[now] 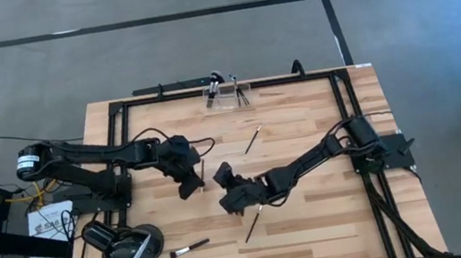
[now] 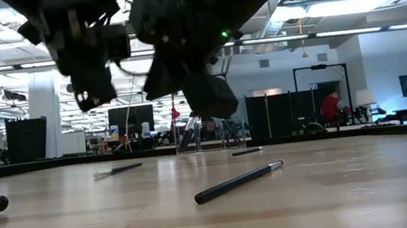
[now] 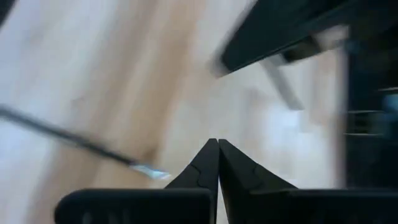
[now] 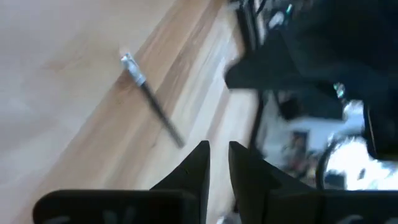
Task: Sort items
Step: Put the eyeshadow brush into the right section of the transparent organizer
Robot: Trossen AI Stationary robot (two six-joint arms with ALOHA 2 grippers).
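Though mostly clear, holder [image 1: 226,95] with brushes [image 1: 238,91]

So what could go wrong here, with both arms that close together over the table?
Two risks, I'd guess. The left claw and right claw hang near each other mid-table, so they might bump. Also, the right claw's fingers stand nearly together with nothing between them, while a brush lies just ahead on the table; it may have missed its grab or could knock that brush away.

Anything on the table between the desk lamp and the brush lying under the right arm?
Yes: in the high view, one short brush lies between the desk lamp and the long brush; otherwise bare wood.
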